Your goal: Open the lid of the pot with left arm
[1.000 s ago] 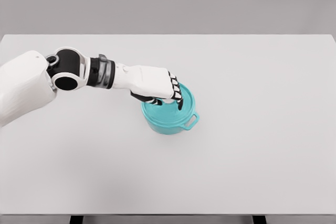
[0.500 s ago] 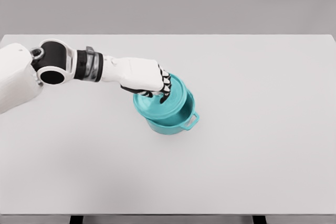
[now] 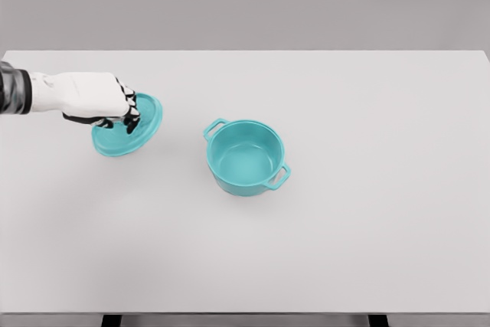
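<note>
The pot [image 3: 245, 157] was seen standing upright on the white bench [image 3: 367, 220], uncovered, its teal bowl open to view and bare inside, with one small loop handle at its near right and another at its far left. To the left of the pot, well apart from it, the lid [image 3: 134, 129] was held tilted, a round teal disc of the same colour as the pot. The left hand [image 3: 99, 99] was closed on the lid from above, its dark-jointed fingers [image 3: 132, 119] curled over the centre.
</note>
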`<state>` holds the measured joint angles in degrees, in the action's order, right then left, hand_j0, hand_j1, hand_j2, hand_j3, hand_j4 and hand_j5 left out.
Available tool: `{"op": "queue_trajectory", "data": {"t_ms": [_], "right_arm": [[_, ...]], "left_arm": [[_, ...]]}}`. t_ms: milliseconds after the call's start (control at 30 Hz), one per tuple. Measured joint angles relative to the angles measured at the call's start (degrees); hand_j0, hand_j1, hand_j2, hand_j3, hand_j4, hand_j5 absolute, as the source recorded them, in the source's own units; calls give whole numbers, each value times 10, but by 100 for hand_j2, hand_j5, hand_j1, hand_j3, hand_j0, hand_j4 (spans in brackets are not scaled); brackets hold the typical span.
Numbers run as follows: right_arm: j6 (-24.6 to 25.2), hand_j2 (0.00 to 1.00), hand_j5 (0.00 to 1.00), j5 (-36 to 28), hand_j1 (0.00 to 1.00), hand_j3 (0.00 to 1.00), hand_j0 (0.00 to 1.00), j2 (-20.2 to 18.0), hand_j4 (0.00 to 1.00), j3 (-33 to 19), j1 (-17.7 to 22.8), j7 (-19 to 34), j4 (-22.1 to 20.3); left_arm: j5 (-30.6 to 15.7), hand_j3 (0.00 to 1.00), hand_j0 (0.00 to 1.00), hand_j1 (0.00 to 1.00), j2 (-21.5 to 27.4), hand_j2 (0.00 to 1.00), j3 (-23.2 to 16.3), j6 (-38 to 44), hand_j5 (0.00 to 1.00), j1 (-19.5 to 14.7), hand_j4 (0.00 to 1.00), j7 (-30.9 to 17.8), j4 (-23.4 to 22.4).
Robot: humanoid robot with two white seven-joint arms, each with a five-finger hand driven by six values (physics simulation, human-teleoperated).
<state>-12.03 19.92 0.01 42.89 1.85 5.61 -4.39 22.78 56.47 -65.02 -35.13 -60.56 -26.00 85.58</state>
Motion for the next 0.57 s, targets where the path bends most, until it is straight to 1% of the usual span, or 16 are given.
{"op": "queue_trajectory", "data": {"t_ms": [33,67,100,267,333,367,500,567], "right_arm": [[0,100,100,0,100,100,100,0,100,0,0,0,0],[0,100,100,0,100,100,100,0,100,0,0,0,0],[0,100,100,0,100,100,100,0,100,0,0,0,0],[0,100,100,0,100,100,100,0,100,0,0,0,0],[0,100,100,0,100,100,100,0,100,0,0,0,0],[0,100,100,0,100,100,100,0,100,0,0,0,0],[0,100,100,0,100,100,100,0,100,0,0,0,0],[0,100,100,0,100,100,100,0,100,0,0,0,0]], "left_arm": [[0,89,89,89,1,89,0,0,89,2,89,0,0],[0,96,96,96,1,96,0,0,96,2,96,1,-1],[-1,100,100,100,1,100,0,0,100,2,100,1,-1],[-3,100,100,100,0,100,0,0,100,3,100,1,-3],[-6,100,100,100,0,100,0,0,100,5,100,2,-17],[-9,100,100,100,0,100,1,0,100,5,100,2,-33],[-43,100,100,100,-25,100,2,0,100,6,100,3,-162],[-50,100,100,100,-35,100,2,0,100,6,100,4,-200]]}}
